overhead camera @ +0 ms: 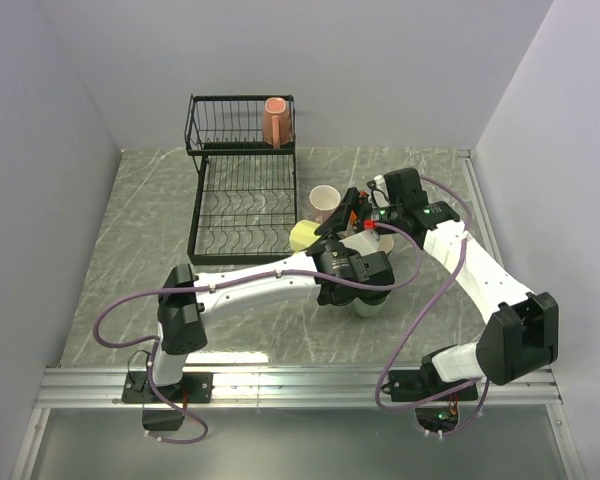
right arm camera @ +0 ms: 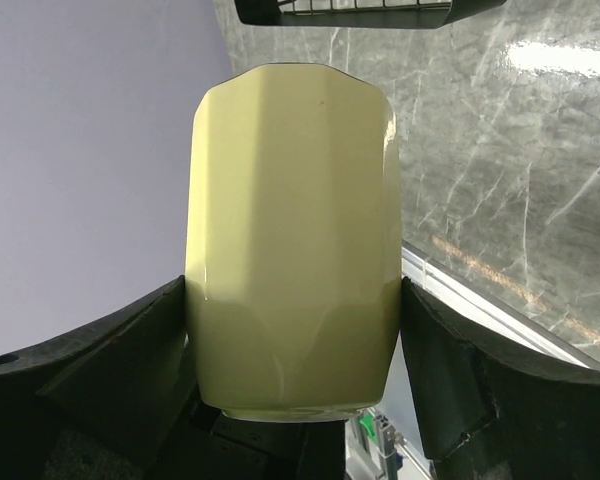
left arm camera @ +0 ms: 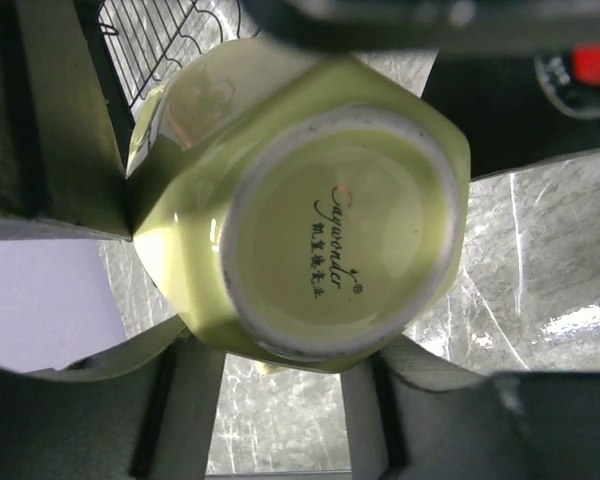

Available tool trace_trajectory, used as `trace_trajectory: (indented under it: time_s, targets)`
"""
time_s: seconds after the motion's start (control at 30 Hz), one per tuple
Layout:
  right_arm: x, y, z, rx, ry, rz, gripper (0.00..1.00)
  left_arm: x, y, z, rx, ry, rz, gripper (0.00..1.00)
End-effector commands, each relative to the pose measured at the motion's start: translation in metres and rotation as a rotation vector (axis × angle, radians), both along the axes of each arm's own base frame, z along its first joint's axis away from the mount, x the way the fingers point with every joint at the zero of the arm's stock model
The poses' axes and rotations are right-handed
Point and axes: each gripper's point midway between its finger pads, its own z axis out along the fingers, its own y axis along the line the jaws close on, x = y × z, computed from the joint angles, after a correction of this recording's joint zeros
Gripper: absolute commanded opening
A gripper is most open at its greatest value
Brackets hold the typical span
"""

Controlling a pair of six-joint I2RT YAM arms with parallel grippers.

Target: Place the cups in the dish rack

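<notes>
- the right gripper (right arm camera: 292, 330) is clamped on the pale yellow cup (right arm camera: 290, 240); both fingers (right arm camera: 130, 370) press flat against the cup's opposite sides, with the jaws set wide.
- this cup is held in the air just off the near right corner of the dish rack (overhead camera: 193, 215), beside the lower tray (overhead camera: 242, 210) and not yet in it.
- the left gripper (left arm camera: 280, 400) sits just behind the same cup on the side away from the rack; its camera looks straight at the cup's printed base.
- the left jaws are partly apart, and the cup's lower edge lies right at their tips; i cannot tell whether they touch or grip it.
- the racked pink cup (overhead camera: 276, 122) stands at the right end of the rack's upper basket (overhead camera: 230, 125).
- the loose pink cup (overhead camera: 325, 203) stands on the table (overhead camera: 140, 230) just right of the rack's lower tray.
- the pale green cup (overhead camera: 370, 307) stands on the table farther right of the rack and nearer the arm bases, partly hidden under the left wrist.
</notes>
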Motion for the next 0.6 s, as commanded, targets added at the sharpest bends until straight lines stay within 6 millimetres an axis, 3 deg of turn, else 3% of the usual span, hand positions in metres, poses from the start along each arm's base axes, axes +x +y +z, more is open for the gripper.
trace_trajectory:
  time_s: [0.0,0.2,0.3,0.43,0.57]
  targets:
    - [-0.042,0.013,0.048,0.152,0.009,0.158,0.00,0.018,0.009,0.018,-0.034,-0.097,0.077,0.47]
    - [-0.053,0.009,0.041,0.156,0.027,0.164,0.00,0.015,0.021,0.008,0.008,-0.092,0.096,0.40]
    - [-0.059,0.007,0.038,0.159,0.028,0.166,0.00,0.014,0.025,0.007,0.014,-0.092,0.104,0.44]
    - [-0.065,0.004,0.033,0.152,0.041,0.165,0.00,0.011,0.029,0.009,-0.002,-0.096,0.117,0.60]
    - [-0.065,0.004,0.036,0.154,0.034,0.168,0.00,0.010,0.033,0.011,-0.011,-0.098,0.120,0.61]
